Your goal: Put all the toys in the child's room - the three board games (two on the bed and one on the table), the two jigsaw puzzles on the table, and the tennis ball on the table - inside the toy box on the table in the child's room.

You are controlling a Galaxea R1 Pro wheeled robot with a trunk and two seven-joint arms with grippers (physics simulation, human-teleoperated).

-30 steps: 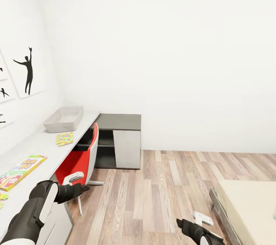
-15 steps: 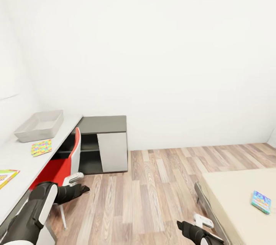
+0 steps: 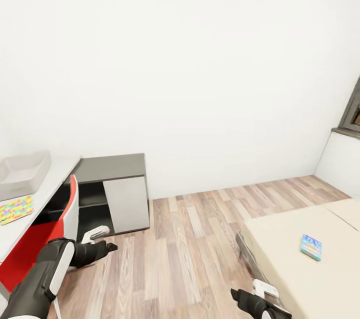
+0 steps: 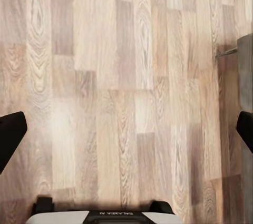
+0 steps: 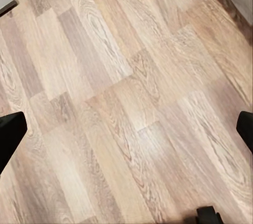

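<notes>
1. Writing: the left wrist view shows a strip of white casing at the camera edge with small dark lettering, too blurred to read. The small blue board game box has a printed lid, text too small to read.
2. Left gripper: black fingertips sit at opposite edges of the wrist view, spread wide, nothing between them, bare wood-plank floor underneath. In the head view the left arm is bent at the elbow, grey-and-black forearm reaching forward and low, gripper beside the chair.
3. Right gripper: black tips also at opposite edges, wide apart, empty, over diagonal planks. Head view: right gripper held low near the corner of the bed.
4. Red-and-white swivel chair, smooth shell, tucked under the long pale grey table.
5. On the table: a thin flat jigsaw puzzle square in yellow, pink, green and blue pieces; just behind it, apart from it, the shallow light-grey toy box with sloping sides.
6. Low beige bed, plain matte mattress; the blue box lies flat on it.
7. Farther: low dark-grey-topped desk with white door and open shelf, against a plain white wall. Grey window frame at far right.
</notes>
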